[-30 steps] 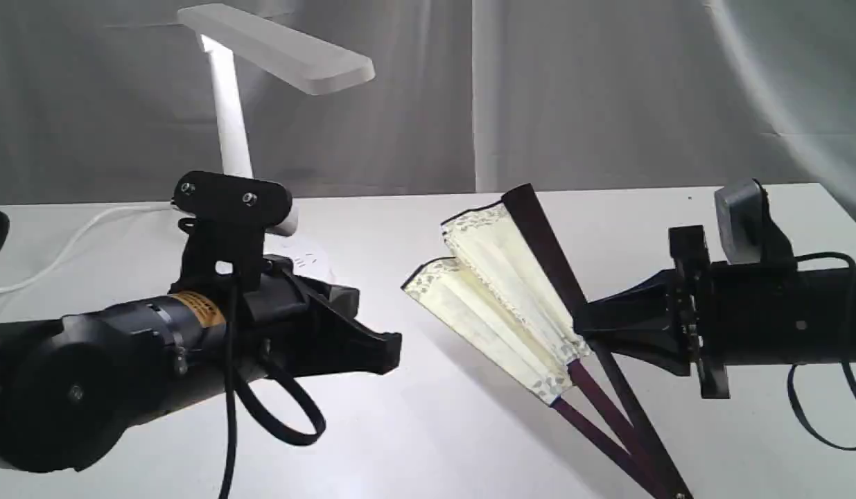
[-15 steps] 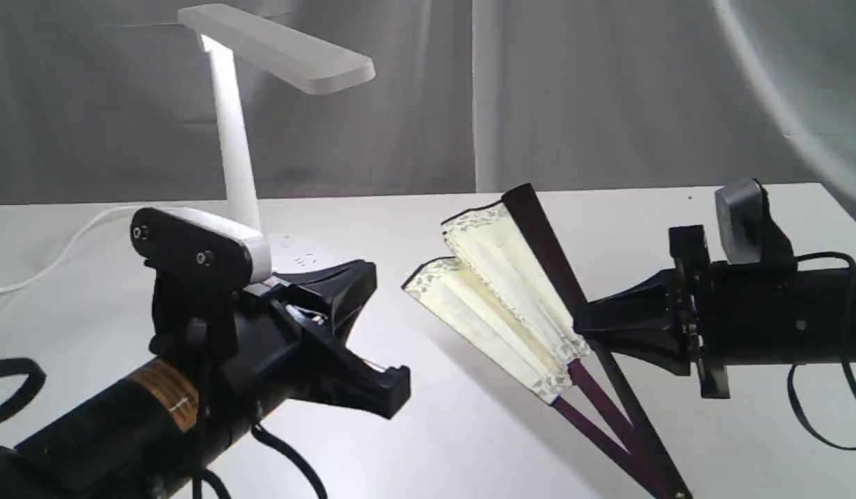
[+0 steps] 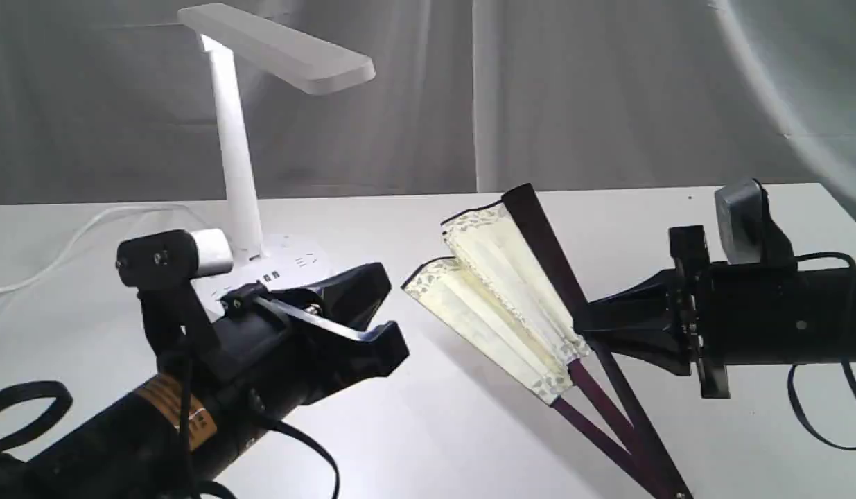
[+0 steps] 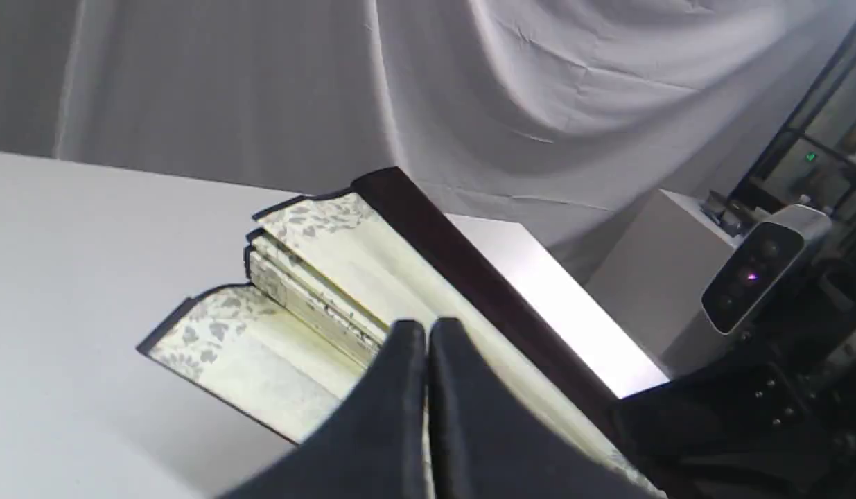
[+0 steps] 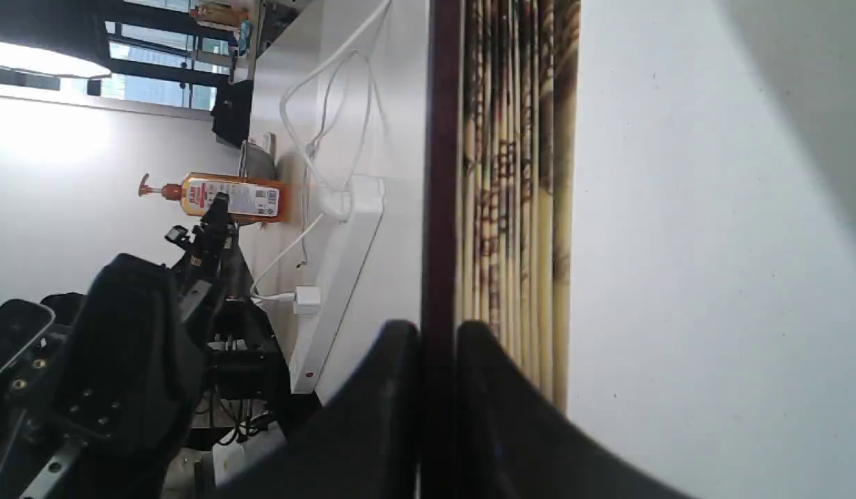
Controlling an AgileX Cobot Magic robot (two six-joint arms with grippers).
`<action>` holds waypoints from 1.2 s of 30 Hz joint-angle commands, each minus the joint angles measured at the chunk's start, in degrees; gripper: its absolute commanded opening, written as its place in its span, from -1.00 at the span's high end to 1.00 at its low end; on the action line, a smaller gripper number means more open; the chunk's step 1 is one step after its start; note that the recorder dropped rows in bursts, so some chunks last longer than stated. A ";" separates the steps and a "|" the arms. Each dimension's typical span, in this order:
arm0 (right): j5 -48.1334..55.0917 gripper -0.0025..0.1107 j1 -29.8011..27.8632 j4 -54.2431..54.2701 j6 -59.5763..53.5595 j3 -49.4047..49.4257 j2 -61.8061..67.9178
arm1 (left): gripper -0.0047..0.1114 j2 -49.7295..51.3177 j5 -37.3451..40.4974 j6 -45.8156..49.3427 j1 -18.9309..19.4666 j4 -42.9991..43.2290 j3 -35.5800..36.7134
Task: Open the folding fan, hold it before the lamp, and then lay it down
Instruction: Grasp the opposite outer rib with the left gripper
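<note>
The folding fan (image 3: 497,291) is partly spread, its cream pleats with a grey floral border tilted up over the table and its maroon ribs (image 3: 629,430) running down to the right. My right gripper (image 3: 583,326) is shut on the fan's dark guard; the right wrist view shows the guard (image 5: 441,173) pinched between the two fingers, the pleats (image 5: 518,173) beside it. My left gripper (image 3: 394,345) hovers just left of the fan without touching it, and in the left wrist view its fingers (image 4: 400,374) are pressed together and empty before the fan (image 4: 317,277). The white lamp (image 3: 237,159) stands at the back left.
The lamp's round base (image 3: 292,267) sits close behind my left arm, its white cord (image 3: 67,242) trailing off left. The white table (image 3: 428,430) ends at a grey curtain (image 3: 608,90). An orange bottle (image 5: 220,197) and a white bar with cords (image 5: 337,277) lie beyond.
My left arm has rolled and risen slightly, its wrist camera dropping down and to the left, while its tip stays just left of the fan. The right gripper and fan have not moved.
</note>
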 commanded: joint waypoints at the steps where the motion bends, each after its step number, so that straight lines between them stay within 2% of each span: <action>1: 0.84 0.96 -0.46 0.36 -0.94 0.15 -0.82 | 0.92 3.25 -3.16 -5.22 -0.26 0.35 0.31; 5: 0.84 0.96 -0.46 0.36 -0.94 0.15 -0.82 | 0.92 6.98 -8.21 -12.65 -0.26 0.35 0.31; 11: 0.84 0.96 -0.46 0.36 -0.94 0.15 -0.82 | 0.92 11.28 -9.25 -21.39 -0.26 -3.53 0.20; 14: 0.84 0.96 -0.46 0.36 -0.94 0.15 -0.82 | 0.89 13.47 -12.72 -26.83 -0.26 -3.53 0.20; 19: 0.84 0.96 -0.46 0.36 -0.94 0.15 -0.82 | 0.67 17.04 -15.75 -31.76 -0.26 -3.72 0.20; 23: 0.84 0.96 -0.46 0.36 -0.94 0.15 -0.82 | 0.37 19.32 -16.01 -36.04 -0.26 -3.72 0.20; 27: 0.84 0.96 -0.46 0.36 -0.99 0.15 -0.82 | 0.09 21.24 -17.96 -45.43 0.40 -3.42 0.20; 30: 0.84 0.96 -0.46 0.36 -1.09 0.15 -0.82 | 0.04 22.94 -19.49 -51.58 2.11 -1.22 -0.71; 36: 0.84 0.96 -0.46 0.36 -1.45 0.15 -0.82 | 0.04 26.46 -19.49 -61.80 8.02 10.53 -5.06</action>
